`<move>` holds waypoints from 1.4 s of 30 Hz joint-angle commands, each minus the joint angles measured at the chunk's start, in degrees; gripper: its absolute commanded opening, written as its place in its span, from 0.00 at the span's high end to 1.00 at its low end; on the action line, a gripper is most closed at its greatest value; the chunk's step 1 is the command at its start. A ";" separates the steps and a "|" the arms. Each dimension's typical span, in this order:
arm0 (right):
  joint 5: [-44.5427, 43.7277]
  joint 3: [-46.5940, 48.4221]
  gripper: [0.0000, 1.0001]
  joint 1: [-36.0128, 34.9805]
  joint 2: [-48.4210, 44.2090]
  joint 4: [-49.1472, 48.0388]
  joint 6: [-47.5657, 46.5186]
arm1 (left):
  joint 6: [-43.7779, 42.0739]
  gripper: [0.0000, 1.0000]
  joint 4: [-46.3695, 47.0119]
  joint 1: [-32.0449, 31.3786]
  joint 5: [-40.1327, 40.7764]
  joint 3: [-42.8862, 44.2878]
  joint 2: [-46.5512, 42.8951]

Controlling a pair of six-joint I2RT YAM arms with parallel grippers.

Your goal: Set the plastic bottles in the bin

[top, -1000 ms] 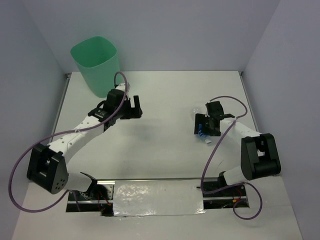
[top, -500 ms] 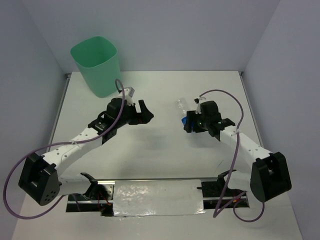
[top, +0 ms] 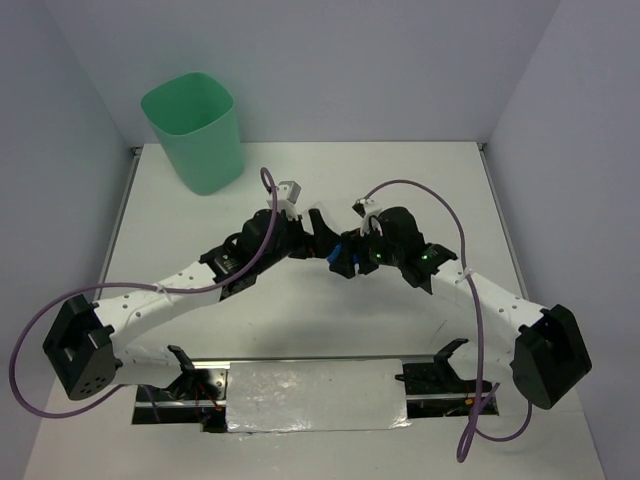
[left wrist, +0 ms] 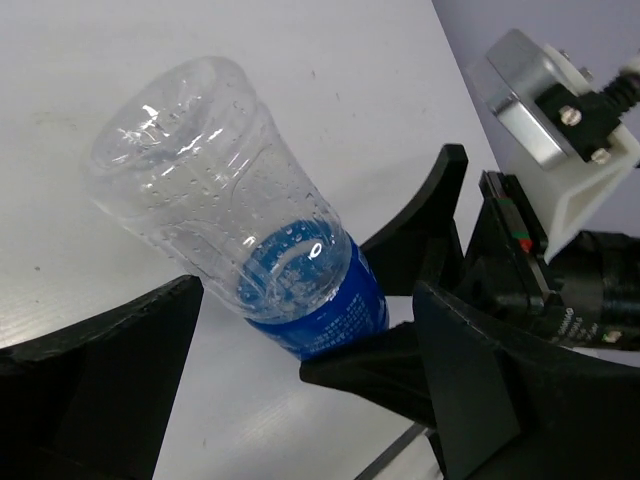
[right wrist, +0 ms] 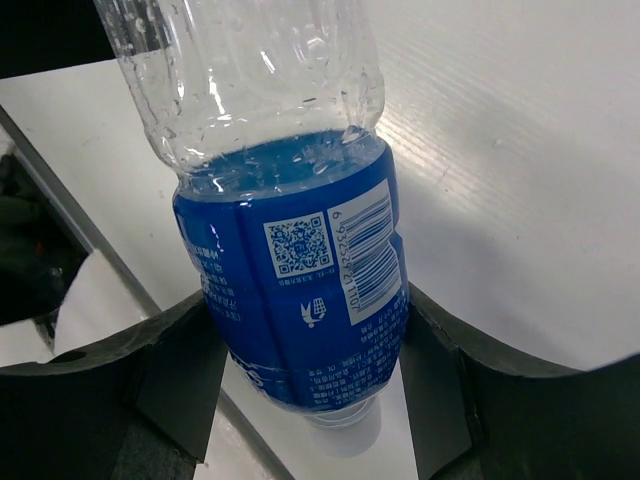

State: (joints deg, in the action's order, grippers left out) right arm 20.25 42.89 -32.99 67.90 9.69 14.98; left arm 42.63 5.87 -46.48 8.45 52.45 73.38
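A clear plastic bottle with a blue label (top: 345, 248) is held off the table at the middle, white cap down. My right gripper (top: 352, 256) is shut on its labelled part; the right wrist view shows the bottle (right wrist: 300, 290) pinched between both fingers (right wrist: 190, 355). My left gripper (top: 318, 228) is open, right beside it. In the left wrist view the bottle (left wrist: 250, 230) shows between the spread left fingers (left wrist: 120, 350), clear base pointing away, not gripped by them. The mint-green bin (top: 192, 130) stands at the far left corner. No other bottles are in view.
Both arms meet over the table's middle, their purple cables looping above them. The right wrist's camera housing (left wrist: 550, 110) shows close to my left gripper. Grey walls close in the table at the back and sides.
My right gripper has carried the blue-labelled bottle from the right side to the middle. My left gripper has swung right, away from the bin, and now meets the bottle.
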 commanded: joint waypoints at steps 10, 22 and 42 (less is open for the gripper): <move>7.33 -1.76 0.58 -2.43 -9.71 -12.58 1.37 | 2.45 0.01 -2.09 -1.77 11.76 3.89 0.88; 6.13 -2.82 0.00 -2.60 -12.17 -10.93 1.19 | -0.43 0.31 -1.21 -1.60 14.49 6.60 -0.87; -7.16 0.08 0.00 6.79 -13.14 -0.56 -2.50 | -4.14 0.34 -4.90 43.83 22.92 53.26 21.78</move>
State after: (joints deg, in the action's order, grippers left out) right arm 13.91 41.25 -28.88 55.99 8.78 13.72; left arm 33.95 0.95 -7.29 29.41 98.54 87.66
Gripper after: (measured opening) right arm 0.997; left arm 0.719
